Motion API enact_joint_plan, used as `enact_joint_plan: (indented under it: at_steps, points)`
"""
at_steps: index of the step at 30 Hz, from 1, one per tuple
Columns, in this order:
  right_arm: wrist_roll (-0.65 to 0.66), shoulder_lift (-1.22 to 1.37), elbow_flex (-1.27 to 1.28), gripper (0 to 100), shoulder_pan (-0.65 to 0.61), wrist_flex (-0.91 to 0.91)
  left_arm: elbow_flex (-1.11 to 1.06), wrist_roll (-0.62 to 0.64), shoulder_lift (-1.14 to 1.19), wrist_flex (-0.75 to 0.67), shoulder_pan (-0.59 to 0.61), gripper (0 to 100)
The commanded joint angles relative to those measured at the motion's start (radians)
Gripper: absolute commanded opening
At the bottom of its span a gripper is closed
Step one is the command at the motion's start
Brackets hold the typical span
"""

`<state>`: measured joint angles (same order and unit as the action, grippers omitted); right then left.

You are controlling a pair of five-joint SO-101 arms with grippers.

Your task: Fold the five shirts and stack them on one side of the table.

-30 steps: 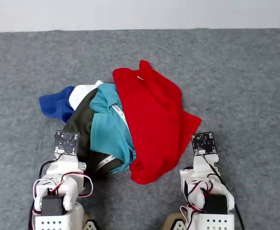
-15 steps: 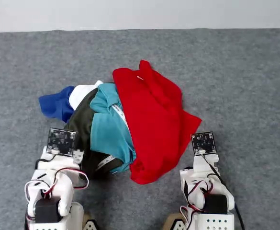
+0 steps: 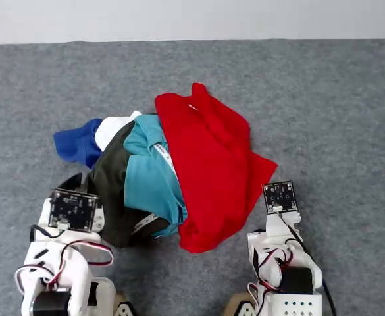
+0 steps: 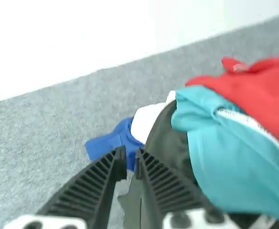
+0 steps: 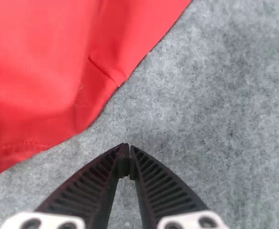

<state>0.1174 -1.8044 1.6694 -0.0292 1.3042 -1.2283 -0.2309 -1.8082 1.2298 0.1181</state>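
- The five shirts lie unfolded in one heap near the middle of the grey surface (image 3: 337, 99).
- The red shirt (image 3: 208, 164) is on top at the right side of the heap. The teal shirt (image 3: 149, 178) lies beside it, over the dark green shirt (image 3: 113, 191).
- The white shirt (image 3: 113, 130) and the blue shirt (image 3: 77, 143) stick out at the far left side.
- The left tool (image 4: 130, 156) is at the near left edge of the heap, its jaws parted by a narrow gap, holding nothing.
- The right tool (image 5: 124, 160) is closed with tips touching and empty, over bare surface just beside the red shirt's hem.
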Motion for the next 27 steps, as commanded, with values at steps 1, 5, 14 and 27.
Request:
enact_joint_plan:
  at_steps: [1,5,14,27]
  points:
    - [-0.008,-0.008,0.014,0.9,-0.002,0.004,0.059,-0.04,0.002,0.017,0.003,3]
    - [-0.008,-0.008,0.014,0.9,-0.002,0.004,0.186,-0.04,0.147,0.018,0.003,1]
    - [-0.008,-0.008,0.014,0.9,-0.002,0.004,0.832,0.161,0.884,0.296,-0.006,1]
    - [-0.008,-0.008,0.014,0.9,-0.002,0.004,1.21,0.051,1.55,0.522,-0.183,1]
